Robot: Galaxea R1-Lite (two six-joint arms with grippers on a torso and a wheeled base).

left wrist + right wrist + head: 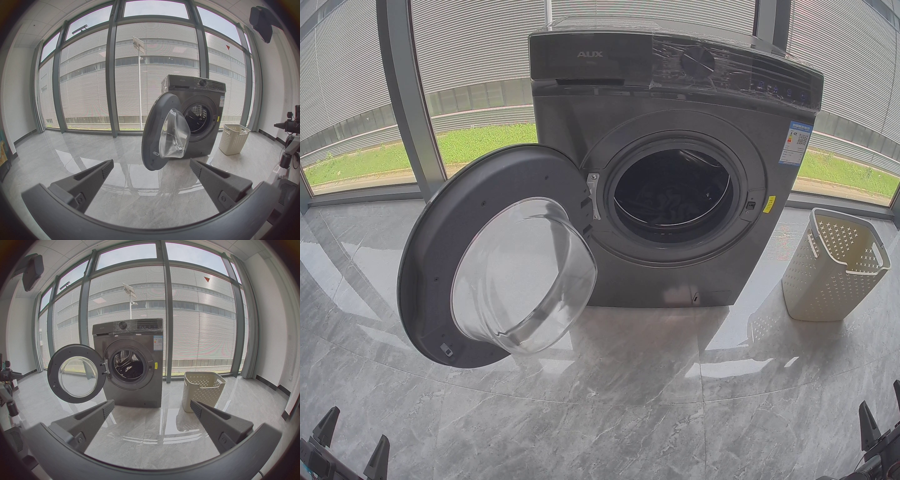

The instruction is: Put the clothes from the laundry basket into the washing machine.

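Note:
The grey front-loading washing machine point(675, 112) stands ahead of me on the floor, its round door point(444, 250) swung wide to the left. A dark heap lies low in the drum point(130, 370). The cream perforated laundry basket point(831, 275) stands to the right of the machine; its inner walls show bare as far down as I can see. My left gripper point(353, 434) is low at the near left and my right gripper point(881, 406) low at the near right. Both are open, hold nothing and are far from the machine and the basket.
Tall glass windows point(356, 94) with metal posts run behind the machine. Glossy grey tile floor point(650, 406) stretches between me and the machine. The open door juts out over the floor on the left side.

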